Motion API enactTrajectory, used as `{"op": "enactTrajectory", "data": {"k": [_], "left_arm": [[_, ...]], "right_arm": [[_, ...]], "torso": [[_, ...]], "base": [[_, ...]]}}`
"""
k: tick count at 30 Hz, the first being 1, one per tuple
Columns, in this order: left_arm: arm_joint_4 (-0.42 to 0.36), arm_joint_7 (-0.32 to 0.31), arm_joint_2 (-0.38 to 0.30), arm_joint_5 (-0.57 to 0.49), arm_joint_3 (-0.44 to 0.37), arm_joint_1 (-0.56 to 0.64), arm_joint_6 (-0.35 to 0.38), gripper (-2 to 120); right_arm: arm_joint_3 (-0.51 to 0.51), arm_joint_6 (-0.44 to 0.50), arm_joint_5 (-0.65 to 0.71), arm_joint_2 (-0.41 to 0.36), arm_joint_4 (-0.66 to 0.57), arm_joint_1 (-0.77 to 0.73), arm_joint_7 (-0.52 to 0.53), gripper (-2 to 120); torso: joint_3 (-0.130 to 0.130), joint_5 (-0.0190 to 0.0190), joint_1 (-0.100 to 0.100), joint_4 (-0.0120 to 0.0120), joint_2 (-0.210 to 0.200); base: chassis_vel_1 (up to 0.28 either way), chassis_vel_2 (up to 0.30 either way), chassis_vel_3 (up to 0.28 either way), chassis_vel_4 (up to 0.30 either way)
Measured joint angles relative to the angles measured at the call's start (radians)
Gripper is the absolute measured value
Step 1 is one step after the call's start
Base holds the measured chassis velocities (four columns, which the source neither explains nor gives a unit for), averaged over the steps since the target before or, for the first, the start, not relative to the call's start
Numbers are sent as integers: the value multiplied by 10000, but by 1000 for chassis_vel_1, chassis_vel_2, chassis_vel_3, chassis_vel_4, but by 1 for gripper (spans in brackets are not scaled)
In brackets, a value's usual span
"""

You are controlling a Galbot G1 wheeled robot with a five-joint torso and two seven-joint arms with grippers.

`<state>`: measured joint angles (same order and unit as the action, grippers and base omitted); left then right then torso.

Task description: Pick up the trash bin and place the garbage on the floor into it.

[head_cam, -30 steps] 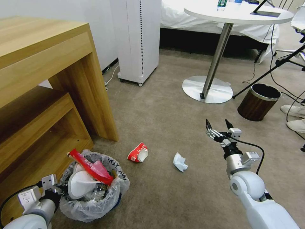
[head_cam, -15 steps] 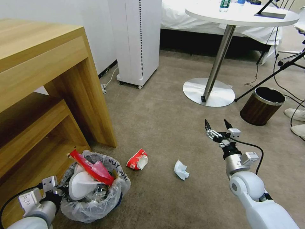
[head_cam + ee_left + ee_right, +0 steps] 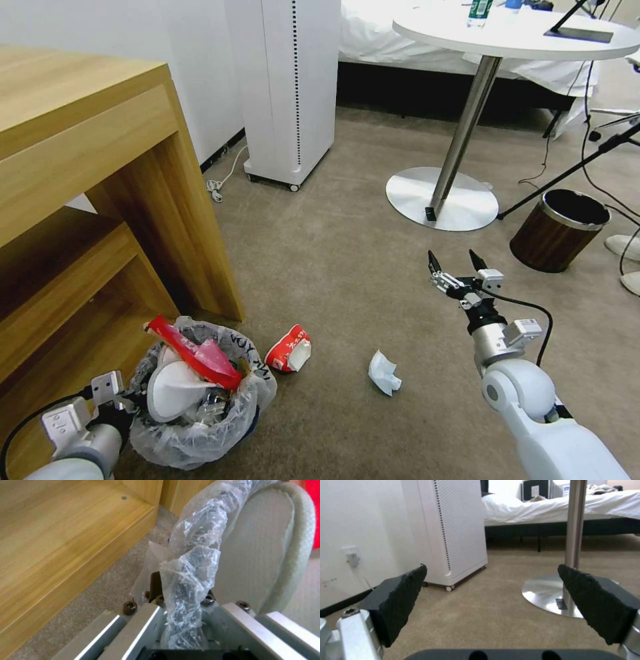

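Note:
The trash bin, lined with a clear wrinkly bag, sits low at the left beside the wooden desk. A white slipper and a red wrapper stick out of it. My left gripper is shut on the bin's bag-wrapped rim; the slipper lies right behind it. On the floor lie a red-and-white wrapper and a white-blue paper scrap. My right gripper hangs open and holds nothing, above the carpet beyond and to the right of the scrap; its black pads stand wide apart.
A wooden desk with a low shelf closes off the left. Beyond stand a white tower unit on castors and a round table's metal foot. A brown wood-grain bin, tripod legs and cables are at the right.
The whole picture has shifted, so the camera has moved; the floor litter now shows lower and nearer. Both grippers keep their pose, the left still on the bin rim.

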<state>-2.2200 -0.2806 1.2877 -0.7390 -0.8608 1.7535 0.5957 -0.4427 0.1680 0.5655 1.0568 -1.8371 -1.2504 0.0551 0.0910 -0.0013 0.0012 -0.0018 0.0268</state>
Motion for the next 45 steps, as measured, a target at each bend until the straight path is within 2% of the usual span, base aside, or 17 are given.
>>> {"op": "enactTrajectory", "data": {"k": [10,14,15,16,20,21,23,24,25,27,28,32,33,36,45], "left_arm": [[20,16,81,64,-3,12,-1,1],[35,15,61,70,-65,116,15,1],[35,15,140,115,-48,123,23,1],[35,15,140,115,-48,123,23,1],[76,16,286,213,18,16,24,1],[76,16,286,213,18,16,24,1],[120,20,361,265,48,-41,21,1],[145,24,413,296,65,-84,9,1],[145,24,413,296,65,-84,9,1],[179,38,499,348,100,-140,-30,1],[179,38,499,348,100,-140,-30,1],[262,69,581,448,133,-175,-124,1],[262,69,581,448,133,-175,-124,1],[313,121,629,504,136,-186,-206,1],[377,183,712,572,124,-208,-353,1]], "right_arm": [[308,-197,21,-48,-8,75,-27,100],[520,-687,238,-179,25,142,-42,100],[772,-1660,834,-330,-20,192,156,100],[772,-1660,834,-330,-20,192,156,100],[1364,-3223,1788,-679,107,279,465,100],[1364,-3223,1788,-679,107,279,465,100],[1708,-4142,2398,-912,119,279,721,100],[1938,-5141,3006,-1074,115,291,892,100],[1938,-5141,3006,-1074,115,291,892,100],[2452,-6150,3540,-1239,305,506,1341,100],[2452,-6150,3540,-1239,305,506,1341,100],[3545,-7065,3871,-1444,1012,1192,1797,100],[3545,-7065,3871,-1444,1012,1192,1797,100],[4416,-7418,4034,-1364,1706,1867,2223,100],[5814,-7421,3989,-964,3211,2932,2522,100]], "torso": [[-2,-1,-1,0,0],[-2,-1,-1,1,1],[-1,-1,-1,0,0],[-1,-1,-1,0,0],[-1,0,0,0,1],[-1,0,0,0,1],[-1,-1,-1,0,0],[-1,0,0,-1,0],[-1,0,0,-1,0],[-1,-2,0,-1,1],[-1,-2,0,-1,1],[-1,-2,0,-1,0],[-1,-2,0,-1,0],[0,-1,0,1,0],[0,0,1,1,0]], "base": [[0,0,0,0],[0,0,0,0],[0,0,0,0],[0,0,0,0],[0,0,0,0],[0,0,0,0],[0,0,0,0],[0,0,0,0],[0,0,0,0],[0,0,0,0],[0,0,0,0],[0,0,0,0],[0,0,0,0],[0,0,0,0],[0,0,0,0]]}}
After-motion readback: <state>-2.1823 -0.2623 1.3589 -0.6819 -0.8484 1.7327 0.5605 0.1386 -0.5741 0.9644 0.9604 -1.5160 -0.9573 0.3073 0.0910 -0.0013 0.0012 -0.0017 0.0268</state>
